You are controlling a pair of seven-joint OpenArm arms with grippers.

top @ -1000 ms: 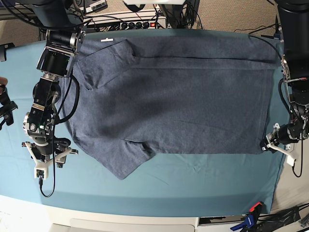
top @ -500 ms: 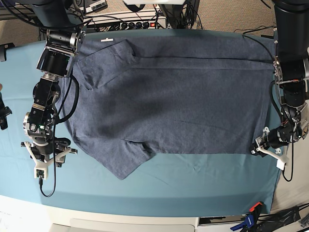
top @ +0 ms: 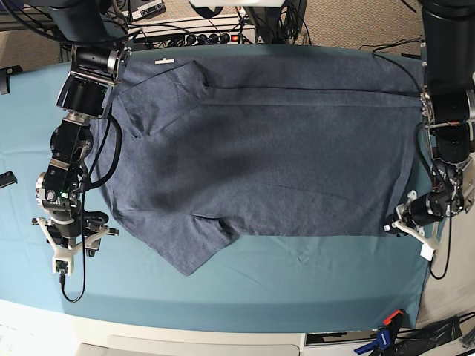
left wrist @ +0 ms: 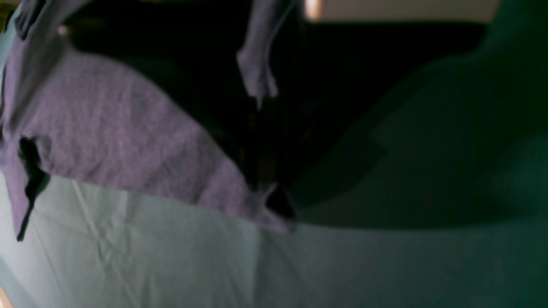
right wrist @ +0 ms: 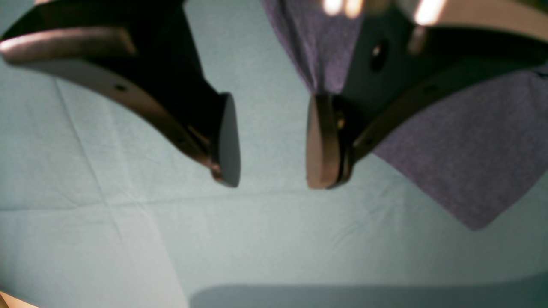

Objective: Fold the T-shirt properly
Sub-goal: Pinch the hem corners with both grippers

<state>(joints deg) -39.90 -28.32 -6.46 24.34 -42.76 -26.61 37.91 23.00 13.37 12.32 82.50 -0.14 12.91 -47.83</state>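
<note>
The T-shirt (top: pixel 260 148) lies with its far side folded inward on the teal table cloth (top: pixel 297 282). At its near hem corner the left gripper (top: pixel 393 227) is pinched closed on the fabric. The right gripper (top: pixel 72 239) hovers beside the sleeve, jaws apart, holding nothing.

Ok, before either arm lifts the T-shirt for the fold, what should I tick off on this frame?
1. Left tool shut at the T-shirt's hem corner: ok.
2. Fabric actually pinched by the left tool: most likely ok, though the left wrist view is dark and blurred there.
3. Right tool gripping the shirt: not ok; it is open over bare table cloth, beside the sleeve.
4. Shirt spread flat: not ok; its far side is folded inward, with the sleeve over the body.
5. Table cloth smooth: ok, only light wrinkles.
6. Both arms ready to lift together: not ok.
</note>
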